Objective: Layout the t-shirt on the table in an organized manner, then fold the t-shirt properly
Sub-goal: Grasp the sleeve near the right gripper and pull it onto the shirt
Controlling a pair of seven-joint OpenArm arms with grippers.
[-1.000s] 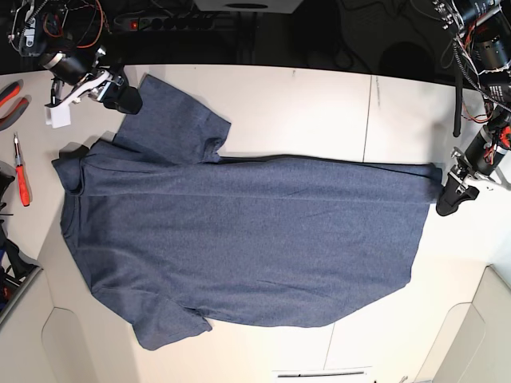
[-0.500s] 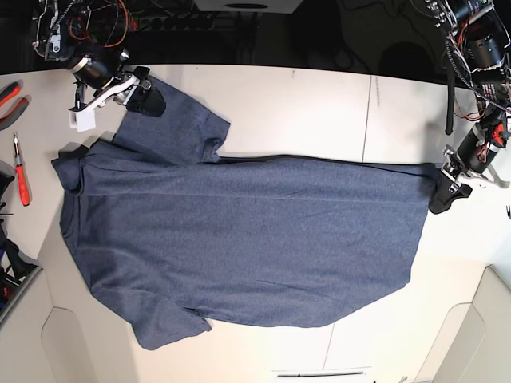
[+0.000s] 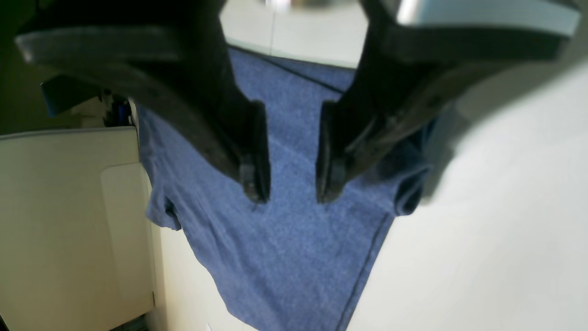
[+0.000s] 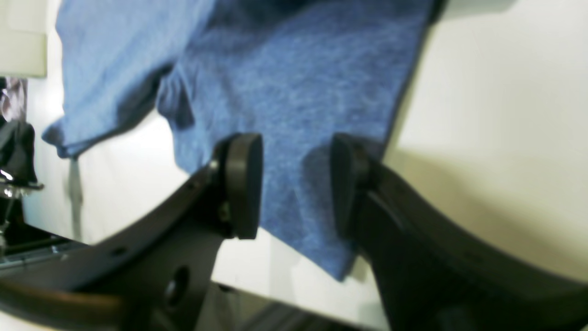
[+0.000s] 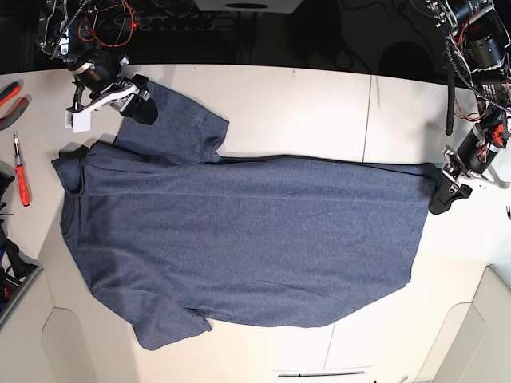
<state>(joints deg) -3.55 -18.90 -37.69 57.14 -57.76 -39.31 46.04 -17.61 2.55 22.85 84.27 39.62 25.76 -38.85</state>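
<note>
even overhead light, soft shadows; both wrist views blurred up close, base view sharp.

T-shirts: one t-shirt (image 5: 239, 239) is counted, spread across the middle of the base frame.
Tables: one table (image 5: 303, 104) is counted.
Grippers: two are counted, the right gripper (image 5: 137, 100) at upper left and the left gripper (image 5: 444, 195) at the right edge.
Red-handled tools: two are seen at the left edge, a screwdriver (image 5: 21, 171) and pliers (image 5: 9, 100).

No lettering can be read on the t-shirt (image 5: 239, 239) (its visible side is plain).
</note>
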